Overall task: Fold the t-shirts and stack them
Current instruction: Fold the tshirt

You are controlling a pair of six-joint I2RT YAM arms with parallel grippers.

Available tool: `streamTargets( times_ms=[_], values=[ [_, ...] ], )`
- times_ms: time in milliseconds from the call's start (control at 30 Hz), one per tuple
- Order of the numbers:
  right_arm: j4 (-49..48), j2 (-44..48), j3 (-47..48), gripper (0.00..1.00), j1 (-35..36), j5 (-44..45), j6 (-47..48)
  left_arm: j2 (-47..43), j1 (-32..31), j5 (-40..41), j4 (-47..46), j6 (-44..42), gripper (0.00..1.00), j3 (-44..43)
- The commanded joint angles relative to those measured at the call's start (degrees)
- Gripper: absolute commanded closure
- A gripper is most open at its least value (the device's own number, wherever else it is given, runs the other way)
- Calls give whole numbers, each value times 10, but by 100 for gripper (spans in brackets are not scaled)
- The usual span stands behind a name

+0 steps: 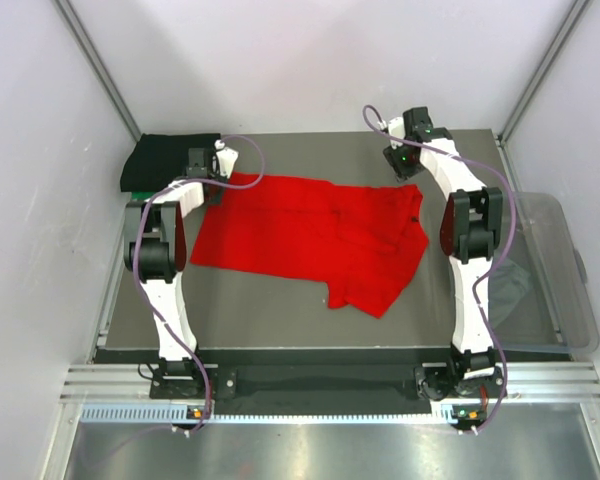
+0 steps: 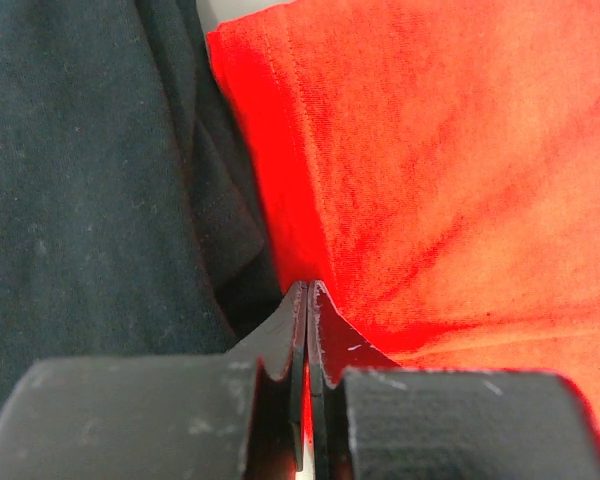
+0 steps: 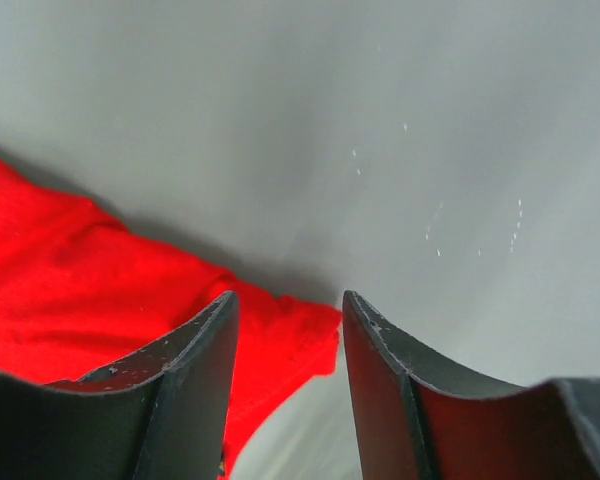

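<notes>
Red cloth takes up the middle of your table [image 1: 280,315]: one red shirt [image 1: 310,235], spread mostly flat, with its right part bunched and one flap hanging toward the near edge. You also have one black shirt [image 1: 170,160] lying in the back left corner. One sliver of green cloth [image 1: 133,207] shows just in front of it by the left arm. One grey cloth [image 1: 515,285] is off to the right. That makes four pieces, and two arms.

There is one container, a clear bin [image 1: 570,300] beside the table's right edge. The grey cloth lies inside it, and nothing else shows in there.

Your left gripper [image 2: 307,300] sits at the red shirt's back left corner, right where it meets the black shirt. Its fingers are pressed together with the red hem caught between them. Your right gripper [image 3: 287,305] hangs over the shirt's back right corner. Its fingers [image 3: 195,350] are apart, with the red corner just beneath the gap and not gripped.

The red shirt touches the black one at its left. Bare table lies behind it on the right and in a strip along the near edge, in front of the arm bases. White walls stand close on both sides.
</notes>
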State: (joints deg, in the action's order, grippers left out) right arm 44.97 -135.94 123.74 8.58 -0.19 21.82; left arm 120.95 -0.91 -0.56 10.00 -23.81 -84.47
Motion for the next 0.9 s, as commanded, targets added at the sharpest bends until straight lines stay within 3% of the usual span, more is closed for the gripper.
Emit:
streamTargets(
  times_ms=[0, 733, 867],
  values=[
    [20, 18, 2, 53, -8, 28, -10, 17, 4, -2, 20, 11, 100, -17],
    [70, -47, 45, 48, -28, 77, -24, 24, 5, 0, 21, 17, 100, -7],
    [84, -63, 53, 51, -28, 72, -23, 27, 5, 0, 27, 18, 100, -9]
  ],
)
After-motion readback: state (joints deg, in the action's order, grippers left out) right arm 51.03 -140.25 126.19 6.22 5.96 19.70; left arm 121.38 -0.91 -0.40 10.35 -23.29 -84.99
